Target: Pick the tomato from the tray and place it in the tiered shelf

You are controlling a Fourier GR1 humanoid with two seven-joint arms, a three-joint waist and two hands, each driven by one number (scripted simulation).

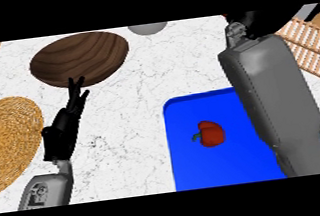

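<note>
On the blue tray (192, 166) lies the glossy red tomato (211, 133), untouched, while the right hand (252, 20), its fingers hidden, reaches toward the slatted wooden shelf (317, 45); the left hand (65, 126), fingers straight, rests between a woven mat (8, 144) and dark wooden bowl (79, 58) on the marbled tabletop (139, 92).

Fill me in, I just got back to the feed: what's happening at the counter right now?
The tomato lies on the blue tray, held by neither hand. The right arm stretches over the tray toward the wooden shelf at the far right; its hand is up near the shelf, fingers unclear. The left hand rests open at the left, between the straw mat and the wooden bowl.
</note>
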